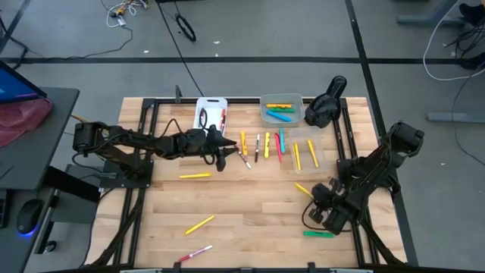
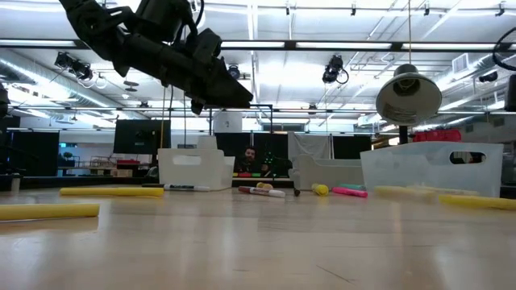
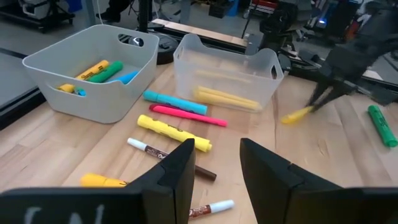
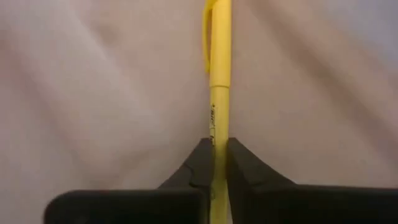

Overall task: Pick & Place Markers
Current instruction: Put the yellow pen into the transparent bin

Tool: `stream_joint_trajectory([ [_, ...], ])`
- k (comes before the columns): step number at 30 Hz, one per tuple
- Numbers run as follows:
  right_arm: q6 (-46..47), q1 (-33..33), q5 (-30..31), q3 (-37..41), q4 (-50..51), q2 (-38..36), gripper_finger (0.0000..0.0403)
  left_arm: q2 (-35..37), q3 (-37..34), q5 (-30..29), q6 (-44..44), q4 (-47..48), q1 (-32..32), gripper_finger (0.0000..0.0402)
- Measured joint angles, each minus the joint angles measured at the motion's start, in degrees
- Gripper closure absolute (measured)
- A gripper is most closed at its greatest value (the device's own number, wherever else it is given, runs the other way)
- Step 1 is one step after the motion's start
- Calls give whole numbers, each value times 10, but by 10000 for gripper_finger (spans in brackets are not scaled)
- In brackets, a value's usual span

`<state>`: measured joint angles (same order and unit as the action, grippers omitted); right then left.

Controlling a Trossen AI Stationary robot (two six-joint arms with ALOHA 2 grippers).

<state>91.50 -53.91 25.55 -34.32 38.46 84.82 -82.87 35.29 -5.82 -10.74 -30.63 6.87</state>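
Right gripper [image 4: 218, 163] is clamped on a slim yellow marker [image 4: 219, 74], smooth plastic barrel running straight out past its dark fingertips, low over the wood-slat table [image 1: 250, 216]. Left gripper [image 3: 214, 163] hovers with jaws apart and empty; just ahead of it lie loose markers [image 3: 174, 118] and two plastic bins, one translucent [image 3: 227, 70], one grey [image 3: 93, 68].

floor: grey, dark seams [image 1: 250, 45], loose cables [image 1: 186, 29] | furniture: side desk with computer mouse [image 1: 29, 214] | ceiling: bright strip lights [image 2: 274, 76], exposed rails | far room: dark monitors [image 2: 137, 137], seated person [image 2: 250, 157]
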Motion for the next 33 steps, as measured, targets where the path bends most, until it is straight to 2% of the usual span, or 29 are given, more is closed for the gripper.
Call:
stream_joint_trajectory([
  [3,3,12,-10,-61,18,-5,380,0,0,0,0,0,0,268],
  [9,-80,73,8,-151,64,-4,390,0,0,-2,0,0,-1,268],
  [15,-112,177,13,-257,232,-13,389,0,0,-2,0,0,-1,268],
  [19,-116,272,-26,-310,368,-35,389,0,0,-2,0,0,-1,268],
  [22,-160,358,-90,-315,437,-57,389,0,0,-2,0,1,-2,268],
  [26,-271,484,-159,-301,437,-70,389,0,0,-2,0,1,-7,268],
  [33,-434,667,-244,-239,336,-63,389,0,0,-2,0,1,-18,268],
])
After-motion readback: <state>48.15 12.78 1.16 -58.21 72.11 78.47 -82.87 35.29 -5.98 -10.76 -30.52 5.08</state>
